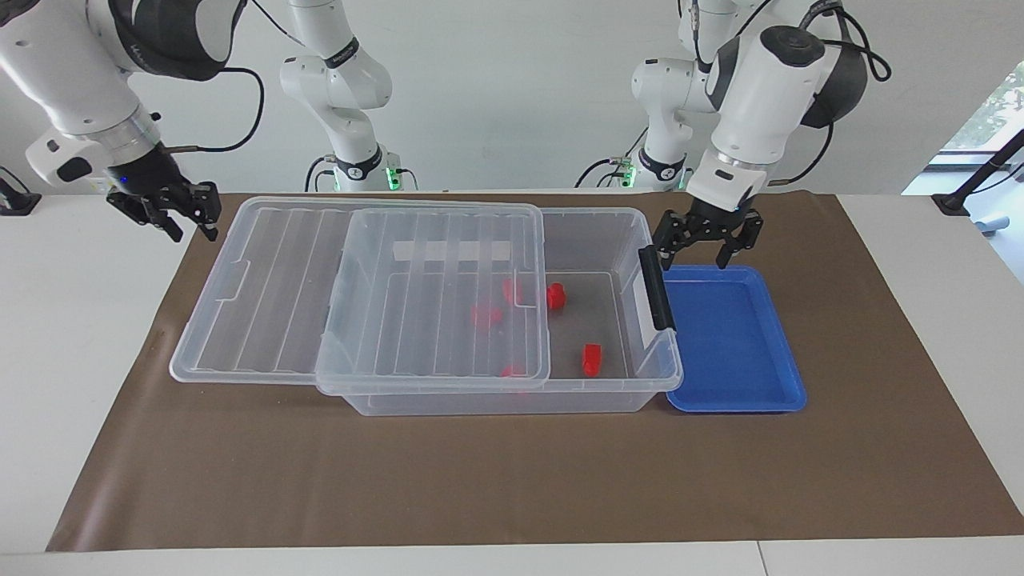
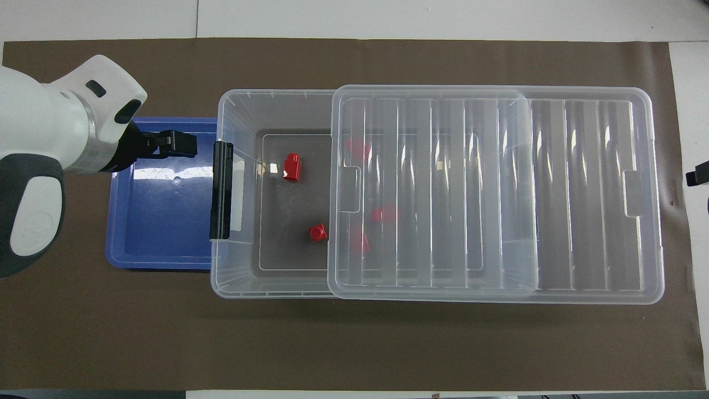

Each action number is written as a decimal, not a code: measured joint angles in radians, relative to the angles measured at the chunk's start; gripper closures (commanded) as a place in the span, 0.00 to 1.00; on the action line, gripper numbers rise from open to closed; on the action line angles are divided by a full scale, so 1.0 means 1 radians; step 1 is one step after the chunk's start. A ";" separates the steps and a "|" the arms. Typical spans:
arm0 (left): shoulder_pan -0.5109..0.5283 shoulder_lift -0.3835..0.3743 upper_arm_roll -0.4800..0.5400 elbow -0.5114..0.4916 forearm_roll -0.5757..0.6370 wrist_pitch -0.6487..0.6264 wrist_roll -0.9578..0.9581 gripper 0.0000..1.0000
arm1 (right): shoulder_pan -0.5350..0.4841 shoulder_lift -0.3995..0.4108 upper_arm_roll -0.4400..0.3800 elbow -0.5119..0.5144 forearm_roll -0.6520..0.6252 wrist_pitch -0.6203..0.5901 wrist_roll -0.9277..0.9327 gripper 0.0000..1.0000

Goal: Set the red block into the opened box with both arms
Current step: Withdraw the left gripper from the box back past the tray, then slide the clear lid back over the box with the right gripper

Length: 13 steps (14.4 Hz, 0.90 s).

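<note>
The clear box (image 1: 496, 400) (image 2: 238, 282) lies on the brown mat. Its ribbed lid (image 1: 280, 288) (image 2: 581, 194) is slid toward the right arm's end, so the end with the black handle (image 1: 656, 288) (image 2: 220, 188) is uncovered. Two red blocks (image 1: 591, 359) (image 2: 291, 166) lie on the bare box floor, and others show blurred under the lid. My left gripper (image 1: 694, 260) (image 2: 185, 143) hangs open and empty over the blue tray's edge, beside the handle. My right gripper (image 1: 190, 224) (image 2: 697, 176) hovers just off the lid's end, holding nothing.
An empty shallow blue tray (image 1: 736, 336) (image 2: 160, 221) sits against the box's handle end, toward the left arm's end. The brown mat (image 1: 480, 480) covers the table's middle, with white table at both ends.
</note>
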 measured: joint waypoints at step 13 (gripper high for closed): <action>0.174 0.019 0.002 0.210 -0.001 -0.306 0.200 0.00 | -0.051 0.080 0.006 -0.144 0.000 0.198 -0.040 1.00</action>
